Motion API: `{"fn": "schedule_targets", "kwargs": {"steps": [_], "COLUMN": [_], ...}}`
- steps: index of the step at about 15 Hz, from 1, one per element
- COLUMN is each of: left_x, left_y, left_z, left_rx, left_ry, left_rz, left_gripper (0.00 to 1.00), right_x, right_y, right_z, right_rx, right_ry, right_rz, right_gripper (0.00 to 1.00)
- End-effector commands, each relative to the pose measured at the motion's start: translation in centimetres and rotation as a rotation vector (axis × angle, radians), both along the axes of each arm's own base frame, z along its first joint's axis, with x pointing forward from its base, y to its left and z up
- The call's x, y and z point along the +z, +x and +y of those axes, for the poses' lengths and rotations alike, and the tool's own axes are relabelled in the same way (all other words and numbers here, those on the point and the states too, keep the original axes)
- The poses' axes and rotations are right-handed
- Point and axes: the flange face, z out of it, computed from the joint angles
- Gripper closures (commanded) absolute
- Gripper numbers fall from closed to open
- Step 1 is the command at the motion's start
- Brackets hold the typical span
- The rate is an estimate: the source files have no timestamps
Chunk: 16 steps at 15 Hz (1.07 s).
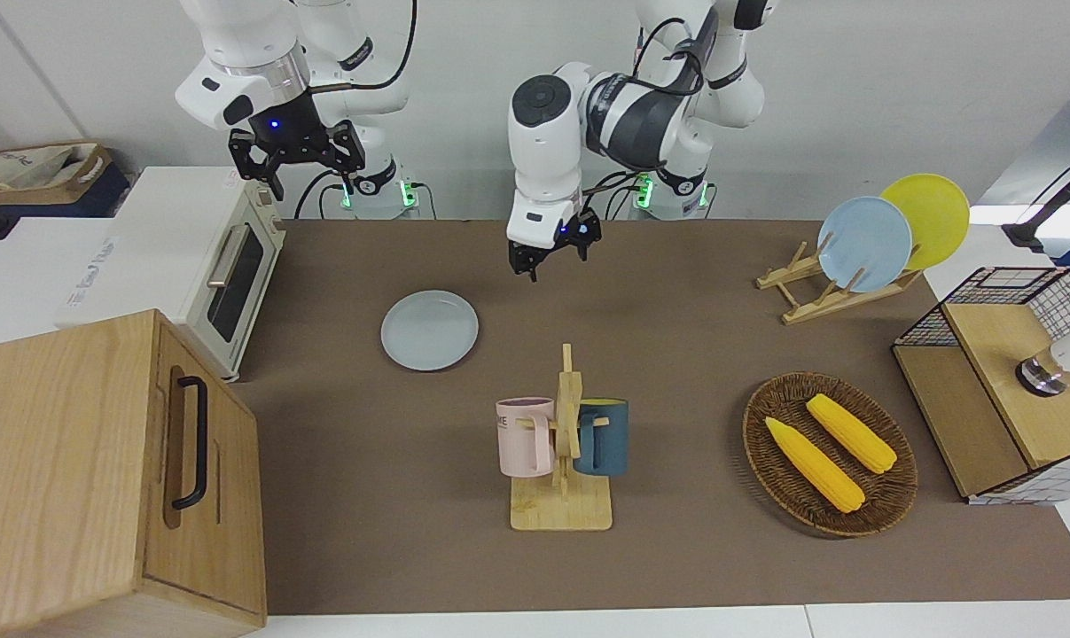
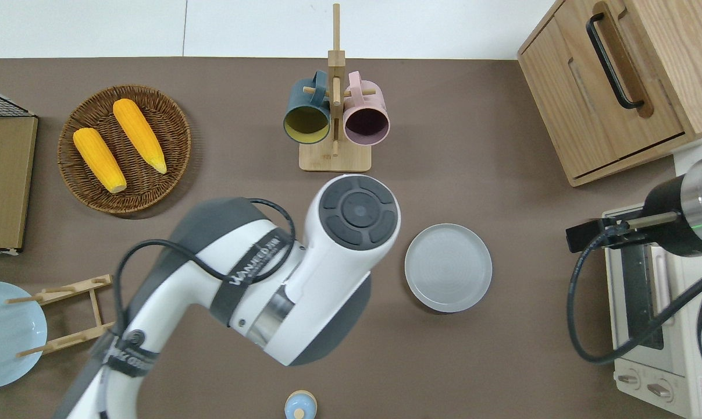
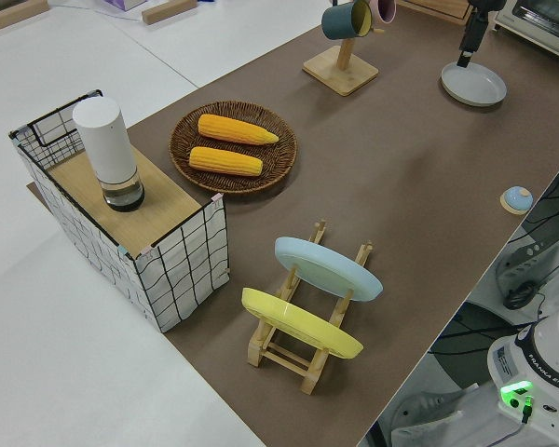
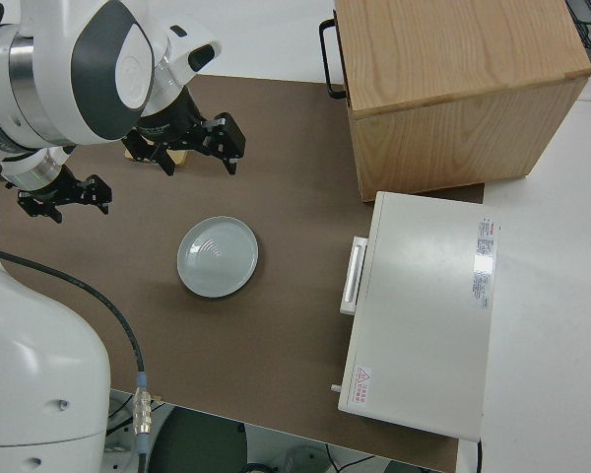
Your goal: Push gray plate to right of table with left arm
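The gray plate (image 1: 429, 330) lies flat on the brown table (image 1: 676, 354), between the toaster oven and the mug rack; it also shows in the overhead view (image 2: 448, 267) and the right side view (image 4: 217, 256). My left gripper (image 1: 550, 255) is open and empty. It is up in the air, clear of the plate, toward the left arm's end from it. In the overhead view it is hidden under the arm's round joint cap (image 2: 357, 212). The right arm is parked with its gripper (image 1: 297, 168) open.
A mug rack (image 1: 563, 443) with a pink and a blue mug stands farther from the robots than the plate. A toaster oven (image 1: 224, 275) and a wooden cabinet (image 1: 100, 470) fill the right arm's end. A corn basket (image 1: 829, 452), plate rack (image 1: 863, 244) and wire box (image 1: 1004, 381) stand at the other end.
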Motion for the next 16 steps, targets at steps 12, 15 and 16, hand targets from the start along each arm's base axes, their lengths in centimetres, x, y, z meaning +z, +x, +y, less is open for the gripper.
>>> {"fn": "schedule_targets", "kwargs": {"steps": [12,15,16], "left_x": [9.3,9.5,9.3], "left_y": [6.7,7.7,7.8], "left_z": [33.6,35.5,35.7], "left_rx": [-0.383,-0.416,-0.412], "left_ry": [-0.136,-0.14,-0.145], "left_rz": [0.063,0.001,0.002], "left_gripper": [0.0,0.0,0.0], "right_x": [0.4,0.4,0.4], "right_y": [-0.3,-0.3,-0.3], "right_z": [-0.3,-0.2,-0.2], "right_rx": [-0.006,-0.004,-0.004], "right_ry": [0.009,0.009,0.009], "right_rz": [0.003,0.005,0.003], "right_gripper": [0.017,0.017,0.017]}}
